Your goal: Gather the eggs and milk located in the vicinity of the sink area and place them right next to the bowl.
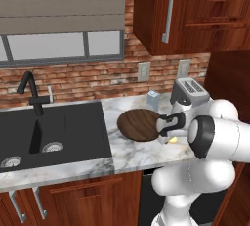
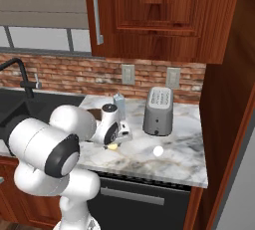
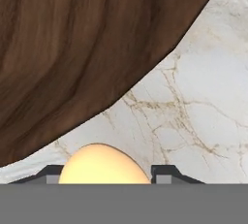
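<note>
**Beside the bowl, egg between the fingers**

On the marble counter point(image 1: 141, 149) I have the gripper point(image 1: 171, 139) low, just off the wooden bowl's point(image 1: 139, 124) rim at about 3 o'clock in the left base view. From the hand view, the egg point(image 3: 102, 165) sits between the two finger tips point(image 3: 163, 172), which are drawn in against its sides, so I read this as a clamp on the egg; the marble is just beneath it, and I can't tell whether the egg touches it. The bowl's dark grain takes the upper left there, with its edge close to the egg.

Milk carton point(image 1: 153, 101) stands upright at the bowl's 1 o'clock, near the rim. A silver toaster point(image 2: 158, 110) stands further along toward the wall. Off at 9 o'clock lies the black sink point(image 1: 49, 132) with its curved tap point(image 1: 29, 93).
</note>
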